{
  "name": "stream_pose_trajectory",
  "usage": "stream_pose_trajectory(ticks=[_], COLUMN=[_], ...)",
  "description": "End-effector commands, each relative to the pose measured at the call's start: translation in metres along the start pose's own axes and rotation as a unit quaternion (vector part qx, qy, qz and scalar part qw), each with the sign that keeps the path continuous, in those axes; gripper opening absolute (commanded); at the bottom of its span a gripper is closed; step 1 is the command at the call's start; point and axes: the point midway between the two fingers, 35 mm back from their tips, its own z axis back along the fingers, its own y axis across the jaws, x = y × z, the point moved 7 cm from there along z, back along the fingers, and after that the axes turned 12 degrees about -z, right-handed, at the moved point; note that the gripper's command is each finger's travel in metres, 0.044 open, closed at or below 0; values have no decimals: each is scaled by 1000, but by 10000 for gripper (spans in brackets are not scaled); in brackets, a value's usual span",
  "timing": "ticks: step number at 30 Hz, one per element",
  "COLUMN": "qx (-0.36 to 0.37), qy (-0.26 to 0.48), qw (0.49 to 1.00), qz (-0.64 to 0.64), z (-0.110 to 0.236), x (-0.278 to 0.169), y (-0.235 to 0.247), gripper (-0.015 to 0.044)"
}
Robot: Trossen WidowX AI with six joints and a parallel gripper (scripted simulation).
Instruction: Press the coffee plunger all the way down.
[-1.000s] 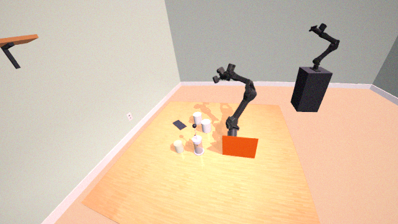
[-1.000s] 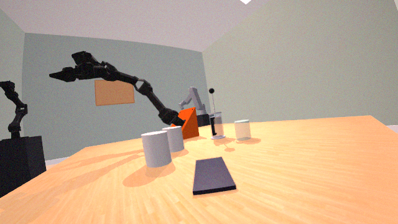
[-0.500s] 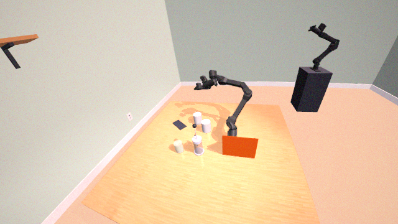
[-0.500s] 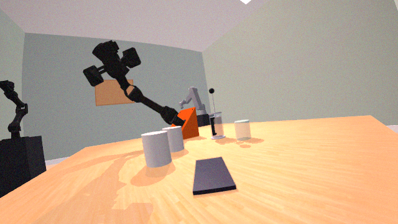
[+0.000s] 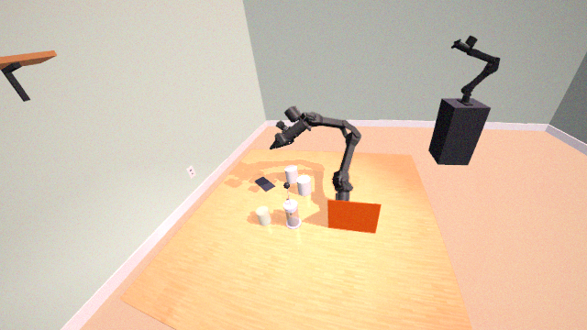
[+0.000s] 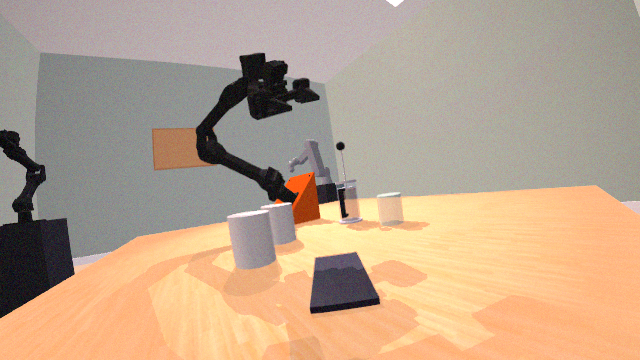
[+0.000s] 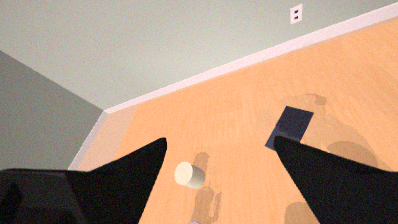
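The coffee press (image 5: 291, 215) (image 6: 348, 202) is a clear glass cylinder standing upright on the wooden table (image 5: 275, 284) (image 6: 500, 250). Its plunger rod is raised, with the black knob (image 5: 286, 185) (image 6: 340, 146) high above the glass. My gripper (image 5: 274, 146) (image 6: 312, 91) (image 7: 219, 141) is open and empty. It hangs high in the air, well above and behind the press, tilted down toward the table. The press itself does not clearly show in the wrist view.
Two white cups (image 5: 291, 173) (image 5: 304, 184) (image 6: 251, 246) (image 6: 281, 222) stand behind the press, and a third cup (image 5: 263, 215) (image 6: 390, 208) (image 7: 189, 175) stands beside it. A dark flat slab (image 5: 265, 183) (image 6: 342, 282) (image 7: 295, 122) lies nearby. An orange block (image 5: 353, 216) (image 6: 302, 197) sits by my arm's base.
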Motion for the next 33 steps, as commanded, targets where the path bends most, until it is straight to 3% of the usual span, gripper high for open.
stream_pose_trajectory(ticks=[1, 8, 15, 26, 33], qx=[18, 6, -2, 1, 0], qy=[36, 40, -12, -13, -13], qw=[998, 986, 969, 968, 968], qz=[53, 159, 246, 250, 249], z=[6, 38, 71, 38, 35], x=[-39, -117, -178, -216, -217], y=[51, 120, 149, 117, 117], gripper=[440, 440, 440, 440, 440])
